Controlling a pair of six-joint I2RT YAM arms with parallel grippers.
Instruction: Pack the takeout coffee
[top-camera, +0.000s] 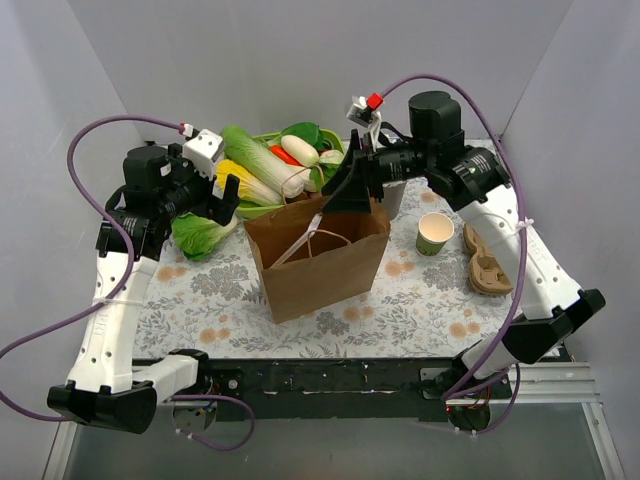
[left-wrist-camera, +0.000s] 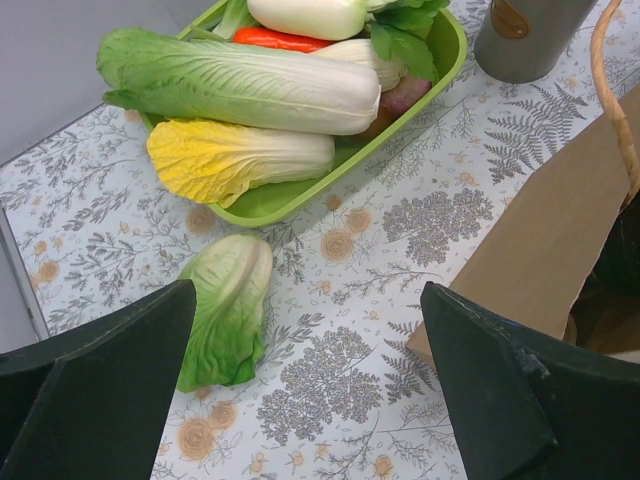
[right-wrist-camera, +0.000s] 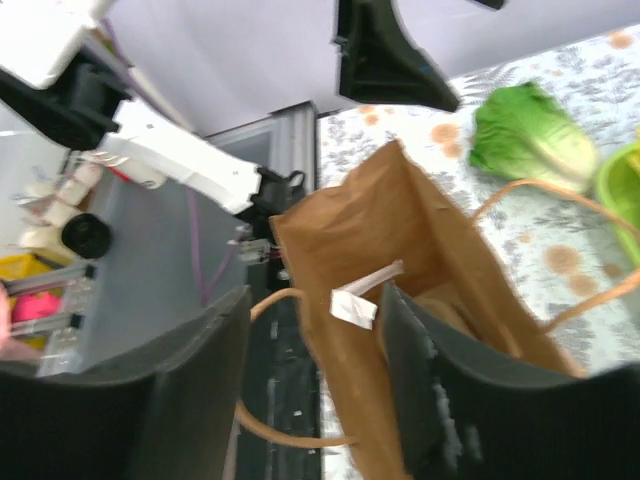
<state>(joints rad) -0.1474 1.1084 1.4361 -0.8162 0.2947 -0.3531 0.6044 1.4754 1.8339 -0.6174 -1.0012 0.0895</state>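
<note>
The dark-green cup with the black lid is not in view in any frame. A brown paper bag (top-camera: 318, 255) stands open at the table's middle; it also shows in the right wrist view (right-wrist-camera: 400, 250). A white wrapped straw (right-wrist-camera: 365, 290) leans inside it. My right gripper (top-camera: 350, 188) hovers over the bag's back rim, open and empty (right-wrist-camera: 312, 330), with both fingers above the bag wall. My left gripper (top-camera: 225, 203) is open and empty (left-wrist-camera: 308, 330) above the tablecloth, left of the bag (left-wrist-camera: 560, 250).
A lidless green cup (top-camera: 434, 233) stands right of the bag, with a cardboard cup carrier (top-camera: 490, 265) beyond it. The grey holder (top-camera: 392, 200) stands behind the bag. A green tray (left-wrist-camera: 290, 195) of vegetables sits at the back. A loose lettuce leaf (left-wrist-camera: 225, 305) lies by my left gripper.
</note>
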